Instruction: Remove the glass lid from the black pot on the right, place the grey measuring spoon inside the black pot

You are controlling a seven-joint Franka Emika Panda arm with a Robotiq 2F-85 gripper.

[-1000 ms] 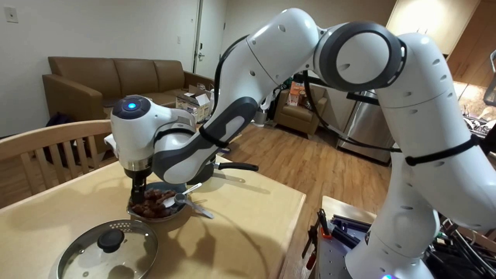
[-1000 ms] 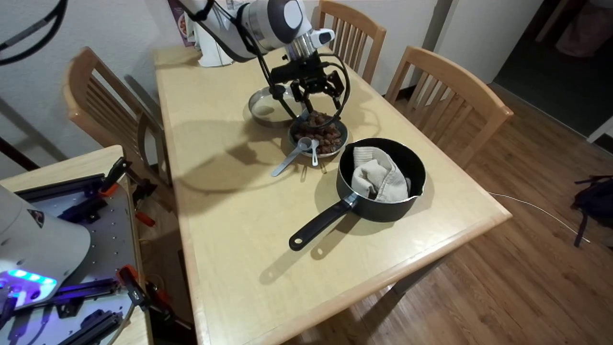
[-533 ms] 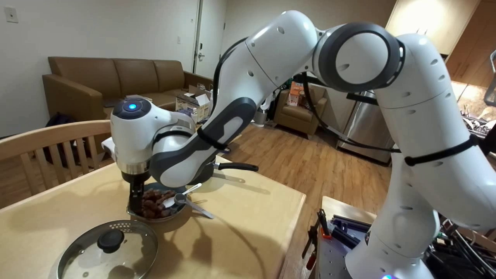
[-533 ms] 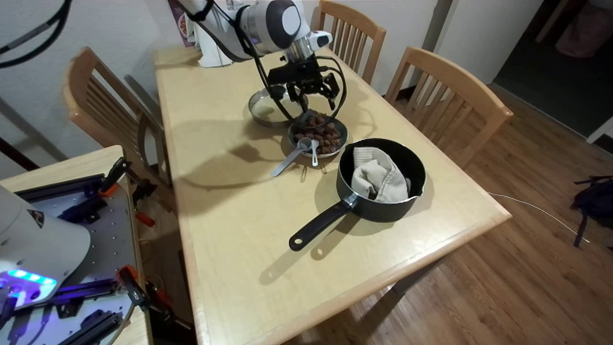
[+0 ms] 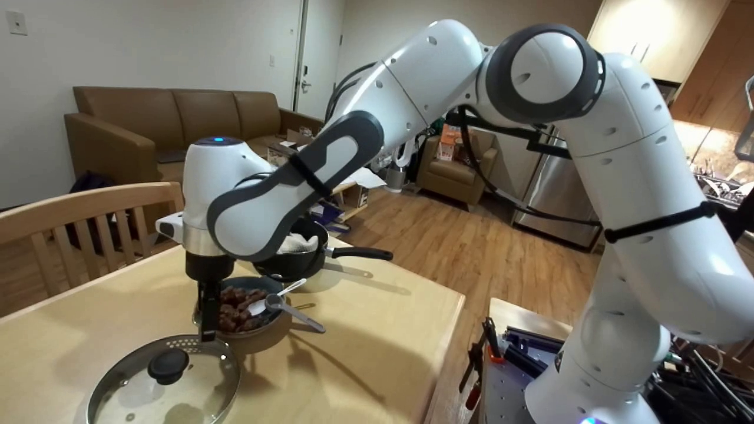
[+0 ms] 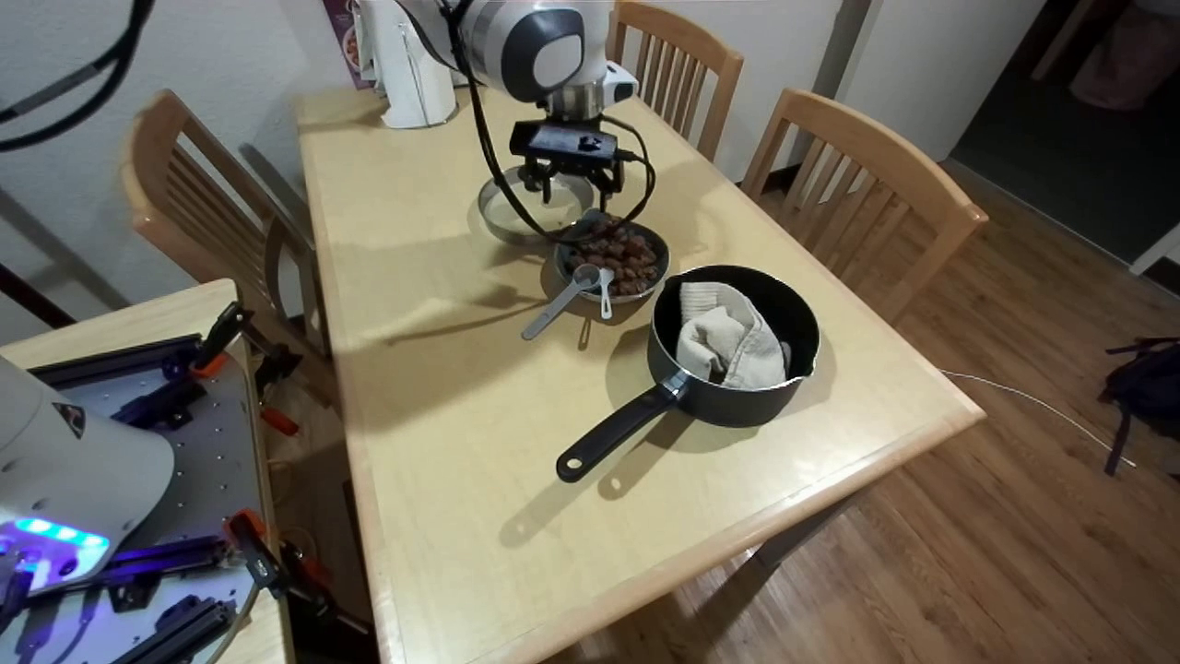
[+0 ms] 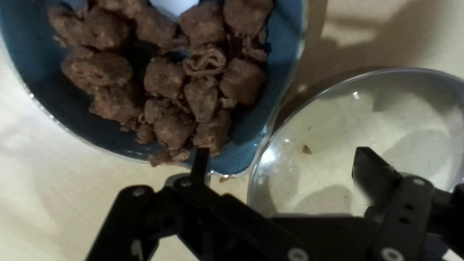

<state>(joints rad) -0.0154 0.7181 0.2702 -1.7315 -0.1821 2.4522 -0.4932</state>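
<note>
The glass lid [image 5: 168, 403], with its dark knob, lies on the table, apart from the black pot; it also shows in an exterior view [image 6: 521, 218] and the wrist view [image 7: 311, 170]. The black pot [image 6: 728, 408] stands uncovered with a beige cloth inside; it also shows in an exterior view [image 5: 303, 268]. The grey measuring spoon [image 6: 553, 312] rests with its cup at the rim of the food dish and its handle out over the table. My gripper [image 7: 281, 154] is open and empty, with one finger above the dish's edge and one above the lid.
The dish [image 7: 282, 69], blue inside, holds brown food pieces and touches or nearly touches the lid. A white spoon [image 6: 606, 293] leans in it beside the grey one. The pot's handle [image 6: 613, 433] points outward over the table. Wooden chairs [image 6: 857, 175] stand along the table.
My gripper has turned and moved from over the food dish toward the glass lid. The lid, dish, spoons and pot have not moved.
</note>
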